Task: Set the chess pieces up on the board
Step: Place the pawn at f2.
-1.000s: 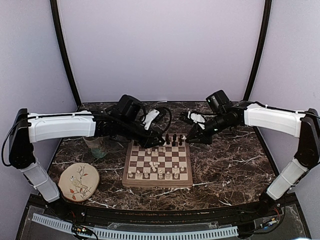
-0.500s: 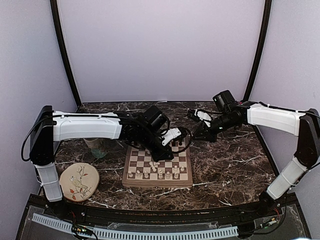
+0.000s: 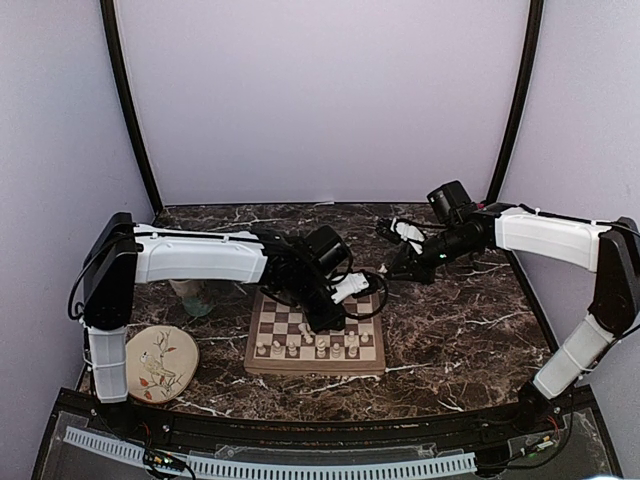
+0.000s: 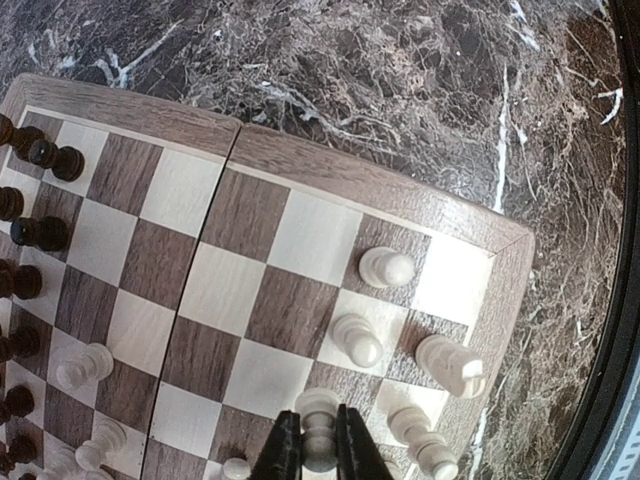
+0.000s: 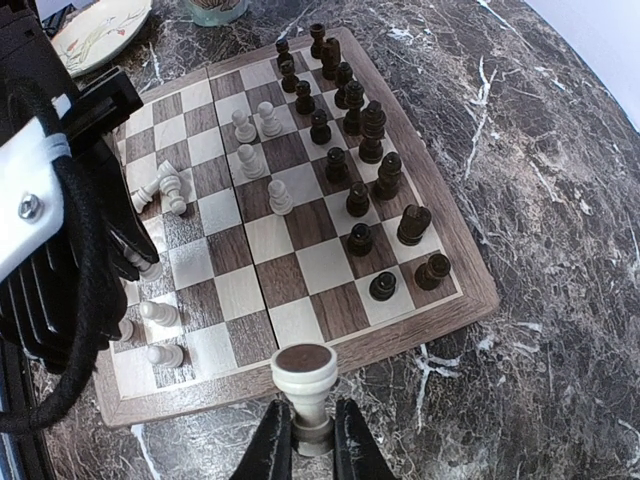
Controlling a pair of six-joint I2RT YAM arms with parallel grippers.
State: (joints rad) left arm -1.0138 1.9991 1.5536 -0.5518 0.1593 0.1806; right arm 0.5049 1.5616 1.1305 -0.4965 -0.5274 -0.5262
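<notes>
Over the white end of the board (image 4: 330, 175), the left hand (image 4: 318, 448) pinched a white piece (image 4: 318, 418); best was to lower it straight onto one free square, clear of neighbours (image 4: 358, 338). Beside the board, the right hand (image 5: 303, 440) gripped a second piece (image 5: 304, 375).

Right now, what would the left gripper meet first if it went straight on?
Likely the board, touched by the cream piece the left gripper holds; another cream pawn stands ahead. Depth unclear.

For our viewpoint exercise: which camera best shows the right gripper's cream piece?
Right wrist view: the cream piece sits close in the right gripper. The top view shows it too small to discern; the left wrist view misses it.
</notes>
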